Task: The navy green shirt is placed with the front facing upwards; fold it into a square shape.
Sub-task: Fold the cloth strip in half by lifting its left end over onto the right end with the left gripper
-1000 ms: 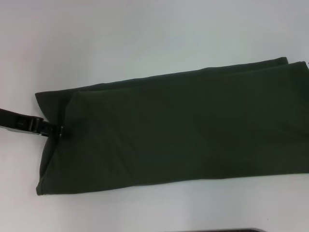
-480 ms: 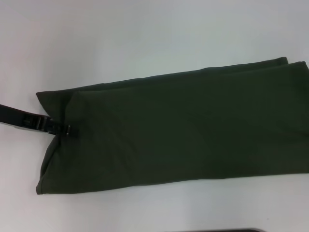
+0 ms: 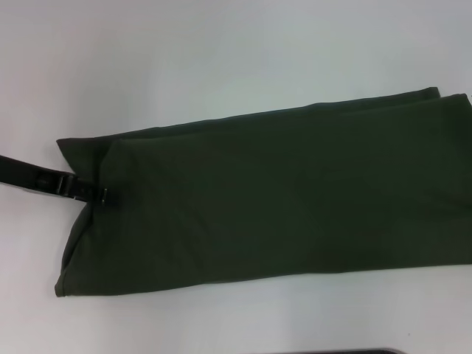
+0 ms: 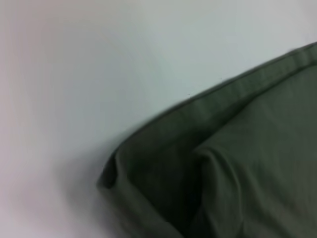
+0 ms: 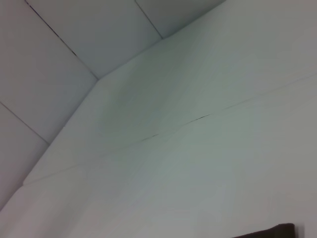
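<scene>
The navy green shirt [image 3: 280,192] lies on the white table as a long folded strip, plain green side up, running from the left to past the right edge of the head view. My left gripper [image 3: 105,198] reaches in from the left and is shut on the strip's left end, where the cloth puckers inward. The left wrist view shows that end of the shirt [image 4: 237,168] with a hemmed edge and a raised fold. My right gripper is out of view; its wrist camera shows only pale surfaces and a dark sliver [image 5: 270,232] at the picture's border.
The white table [image 3: 221,51] stretches bare behind and in front of the strip. A dark edge [image 3: 346,352] shows at the bottom of the head view.
My left gripper has slid a little to the right onto the shirt's left end, and the cloth edge there has drawn inward. The rest of the strip has not moved.
</scene>
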Controlling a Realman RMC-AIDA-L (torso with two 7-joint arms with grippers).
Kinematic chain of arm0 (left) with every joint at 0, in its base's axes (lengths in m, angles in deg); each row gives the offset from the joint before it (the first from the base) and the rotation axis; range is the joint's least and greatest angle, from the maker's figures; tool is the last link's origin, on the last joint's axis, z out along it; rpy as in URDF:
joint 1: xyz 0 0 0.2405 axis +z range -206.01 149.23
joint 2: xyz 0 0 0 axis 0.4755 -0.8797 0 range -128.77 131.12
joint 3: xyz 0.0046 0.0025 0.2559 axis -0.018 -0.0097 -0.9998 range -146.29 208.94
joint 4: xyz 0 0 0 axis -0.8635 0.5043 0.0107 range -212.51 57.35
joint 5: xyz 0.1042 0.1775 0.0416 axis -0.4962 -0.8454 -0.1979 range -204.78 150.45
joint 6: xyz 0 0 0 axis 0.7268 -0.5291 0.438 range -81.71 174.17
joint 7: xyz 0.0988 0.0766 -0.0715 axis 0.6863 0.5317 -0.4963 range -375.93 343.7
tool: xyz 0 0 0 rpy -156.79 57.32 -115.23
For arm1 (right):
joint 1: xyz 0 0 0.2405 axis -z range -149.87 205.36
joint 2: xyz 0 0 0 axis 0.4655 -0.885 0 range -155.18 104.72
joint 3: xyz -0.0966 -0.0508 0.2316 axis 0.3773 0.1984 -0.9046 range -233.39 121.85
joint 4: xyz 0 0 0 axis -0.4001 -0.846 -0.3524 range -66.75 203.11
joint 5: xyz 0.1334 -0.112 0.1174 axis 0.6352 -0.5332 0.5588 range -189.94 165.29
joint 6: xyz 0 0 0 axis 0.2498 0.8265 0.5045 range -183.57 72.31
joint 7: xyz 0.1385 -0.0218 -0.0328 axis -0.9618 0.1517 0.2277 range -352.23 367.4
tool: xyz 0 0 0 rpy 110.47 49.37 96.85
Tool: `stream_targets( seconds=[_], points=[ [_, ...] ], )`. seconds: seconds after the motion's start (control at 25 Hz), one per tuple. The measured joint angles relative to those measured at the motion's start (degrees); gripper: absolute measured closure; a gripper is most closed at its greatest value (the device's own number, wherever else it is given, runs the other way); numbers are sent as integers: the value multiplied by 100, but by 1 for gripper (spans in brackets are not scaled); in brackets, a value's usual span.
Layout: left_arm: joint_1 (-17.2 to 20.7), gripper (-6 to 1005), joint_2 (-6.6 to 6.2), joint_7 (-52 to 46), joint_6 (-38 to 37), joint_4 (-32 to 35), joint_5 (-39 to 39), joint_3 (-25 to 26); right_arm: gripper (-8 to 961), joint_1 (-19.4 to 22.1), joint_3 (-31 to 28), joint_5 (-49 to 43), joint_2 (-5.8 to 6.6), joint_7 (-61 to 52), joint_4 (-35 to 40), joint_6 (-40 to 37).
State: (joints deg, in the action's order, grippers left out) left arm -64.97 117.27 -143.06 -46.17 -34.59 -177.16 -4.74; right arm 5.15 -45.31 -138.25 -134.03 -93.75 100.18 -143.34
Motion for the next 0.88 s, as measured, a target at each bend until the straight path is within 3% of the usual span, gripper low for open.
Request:
stream_targets(
  seconds=[0.24,0.52,0.56,0.88],
  points=[
    [-6,315,14,-119,7,62,-7,-99,38,-8,0,8,17,0,0,-8],
    [-7,533,29,-190,103,60,-13,-281,39,-2,0,69,26,-5,-1,-9],
    [-7,779,30,-190,104,60,-13,-282,39,-2,0,69,26,-6,0,-9],
    [-7,921,37,-190,125,60,-12,-287,38,1,0,74,26,-9,0,-10]
  ],
)
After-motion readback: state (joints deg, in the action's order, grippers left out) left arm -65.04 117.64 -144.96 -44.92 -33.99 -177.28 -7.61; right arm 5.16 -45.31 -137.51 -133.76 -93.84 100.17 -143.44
